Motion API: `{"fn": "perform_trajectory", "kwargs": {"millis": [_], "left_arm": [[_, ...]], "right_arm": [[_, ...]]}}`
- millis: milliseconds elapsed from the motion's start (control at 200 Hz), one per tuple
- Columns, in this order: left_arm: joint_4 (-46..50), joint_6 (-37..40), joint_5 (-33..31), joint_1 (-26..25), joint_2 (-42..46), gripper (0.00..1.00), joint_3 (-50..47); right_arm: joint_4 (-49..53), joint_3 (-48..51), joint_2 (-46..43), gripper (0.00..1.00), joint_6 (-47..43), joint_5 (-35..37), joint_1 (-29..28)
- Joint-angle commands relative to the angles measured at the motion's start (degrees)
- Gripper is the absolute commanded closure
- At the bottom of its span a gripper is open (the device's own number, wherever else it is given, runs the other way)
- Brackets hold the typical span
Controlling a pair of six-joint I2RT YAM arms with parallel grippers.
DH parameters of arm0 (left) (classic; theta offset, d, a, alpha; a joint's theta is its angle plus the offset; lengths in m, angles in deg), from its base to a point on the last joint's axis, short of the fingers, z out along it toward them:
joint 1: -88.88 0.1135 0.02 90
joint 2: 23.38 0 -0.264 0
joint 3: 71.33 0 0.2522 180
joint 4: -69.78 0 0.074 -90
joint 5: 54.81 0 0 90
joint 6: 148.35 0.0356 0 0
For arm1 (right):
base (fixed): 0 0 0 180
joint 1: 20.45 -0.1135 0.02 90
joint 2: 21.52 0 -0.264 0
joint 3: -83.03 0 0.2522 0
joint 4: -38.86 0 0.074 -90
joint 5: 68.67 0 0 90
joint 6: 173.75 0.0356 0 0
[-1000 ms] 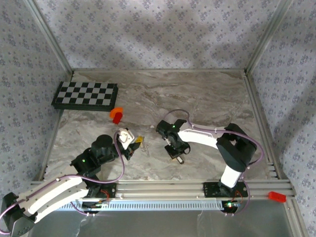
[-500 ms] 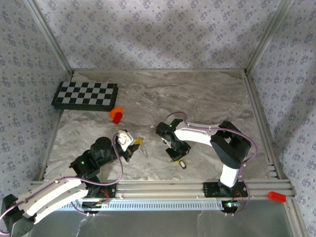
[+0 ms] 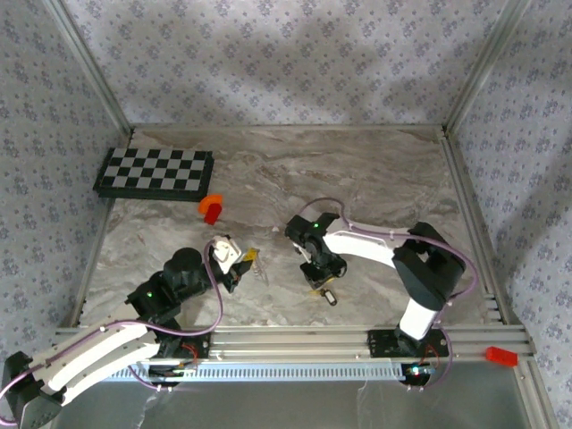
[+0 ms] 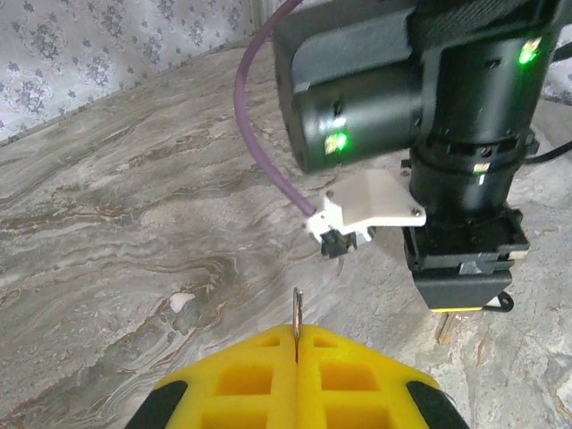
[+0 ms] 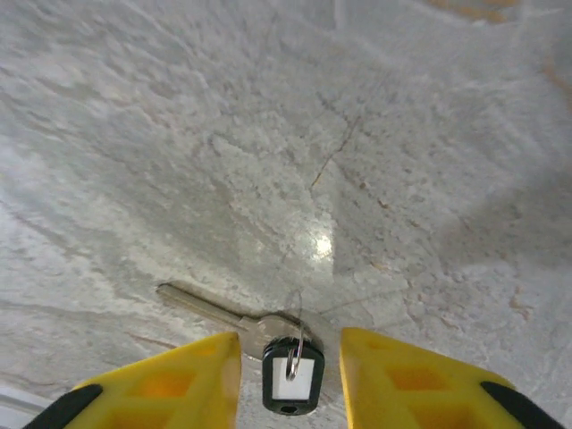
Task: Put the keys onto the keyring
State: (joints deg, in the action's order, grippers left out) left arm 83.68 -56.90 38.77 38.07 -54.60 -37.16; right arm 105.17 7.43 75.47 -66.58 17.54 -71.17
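Observation:
My left gripper (image 4: 297,338) is shut on the keyring (image 4: 297,309), a thin silvery loop seen edge-on, sticking up from between the yellow fingertips. In the top view the left gripper (image 3: 248,260) sits left of centre, facing the right gripper (image 3: 319,281). The key (image 5: 217,309) lies flat on the marble, its silver blade pointing left. Its black rectangular head (image 5: 290,380), with a white label and a small wire ring, lies between the fingers of my right gripper (image 5: 289,347). These stand open, touching neither side. From above, the key (image 3: 329,294) is just below that gripper.
An orange-red block (image 3: 212,207) stands behind the left gripper, with a black-and-white checkerboard (image 3: 154,172) at the far left. The right arm's wrist (image 4: 465,259) hangs close in front of the left gripper. A metal rail (image 3: 295,340) runs along the near edge.
The right gripper has opened and let go of the key, which now lies on the table. The right wrist moved slightly. The left gripper stays shut on the keyring.

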Motion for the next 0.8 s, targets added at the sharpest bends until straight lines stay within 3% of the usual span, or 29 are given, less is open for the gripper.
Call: {"fn": "perform_trajectory", "kwargs": {"millis": [0, 430, 795], "left_arm": [[-2.1, 0.9, 0.4, -0.3, -0.1, 1.0, 1.4], [-2.3, 0.6, 1.3, -0.3, -0.2, 1.0, 1.8], [-2.4, 0.5, 1.4, -0.4, 0.4, 1.0, 1.5]], "right_arm": [[-2.4, 2.4, -4.8, 0.59, 2.7, -0.3, 0.8], [-9.2, 11.7, -10.9, 0.6, 8.9, -3.0, 2.1], [-12.1, 14.2, -10.8, 0.76, 9.4, -4.3, 2.5]]}}
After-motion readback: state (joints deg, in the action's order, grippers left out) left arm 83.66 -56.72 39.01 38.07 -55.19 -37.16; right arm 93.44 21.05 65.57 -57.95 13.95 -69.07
